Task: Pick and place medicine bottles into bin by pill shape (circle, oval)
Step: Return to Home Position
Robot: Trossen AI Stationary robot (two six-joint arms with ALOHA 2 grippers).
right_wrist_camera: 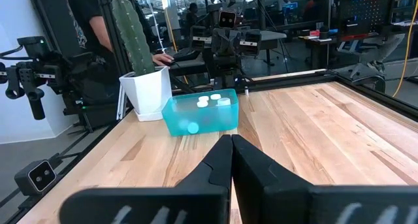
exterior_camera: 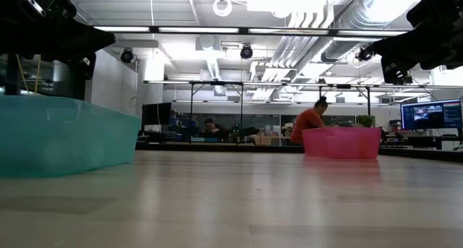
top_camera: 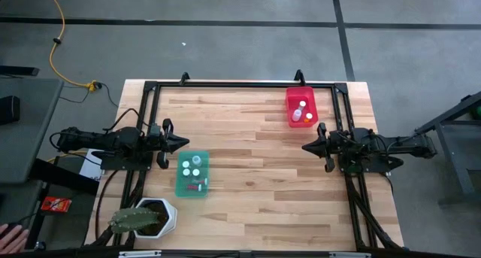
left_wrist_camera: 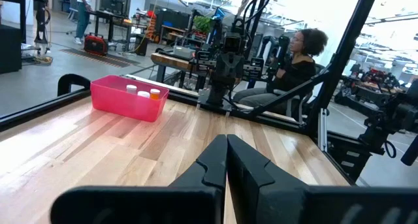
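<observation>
High view: medicine bottles (top_camera: 195, 165) stand caps-up in the teal bin (top_camera: 180, 189), two lying flat; others stand upright in the red bin (top_camera: 289, 100). Left tool (top_camera: 184, 141) and right tool (top_camera: 307, 147) are pressed together. A cactus pot (top_camera: 167, 215) is near the teal bin.

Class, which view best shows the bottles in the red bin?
High view: it looks straight into the red bin onto its bottles. Left wrist shows only caps; low view only the bin's wall; right wrist misses it.
</observation>
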